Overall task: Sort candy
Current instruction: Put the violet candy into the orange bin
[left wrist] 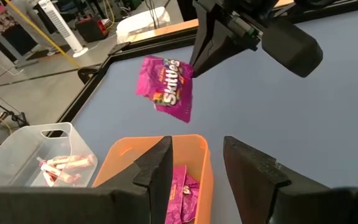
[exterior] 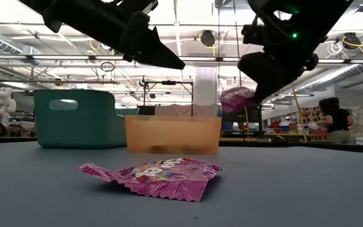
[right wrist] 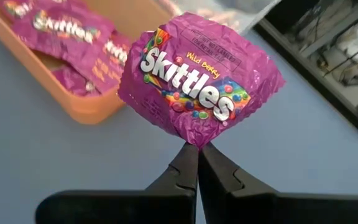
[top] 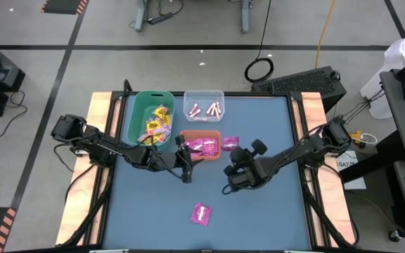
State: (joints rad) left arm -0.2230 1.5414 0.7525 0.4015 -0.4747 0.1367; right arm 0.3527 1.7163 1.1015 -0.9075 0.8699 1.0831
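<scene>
My right gripper (right wrist: 197, 149) is shut on a magenta candy packet (right wrist: 197, 81), lifted beside the right end of the orange bin (top: 201, 156); the packet also shows in the high view (top: 230, 143). That bin holds more magenta packets. My left gripper (left wrist: 194, 155) stands open over the orange bin's near rim with nothing between its fingers. Another magenta packet (top: 201, 213) lies flat on the table toward the near edge. Yellow packets fill the green bin (top: 138, 116), and pale pink-white sticks lie in the clear bin (top: 204, 98). My right gripper pinches the packet's crimped edge (right wrist: 192, 138) at a corner between its two fingertips. The fingers come slanting down from the table's right. The packet stands out beyond the fingertips, lifted clear of the table and of the bin (exterior: 237, 98).
The three bins stand together at the table's far side, the orange one nearest the middle. My two arms reach in from left and right and nearly meet at the orange bin. A person (exterior: 336, 120) is in the room beyond the table.
</scene>
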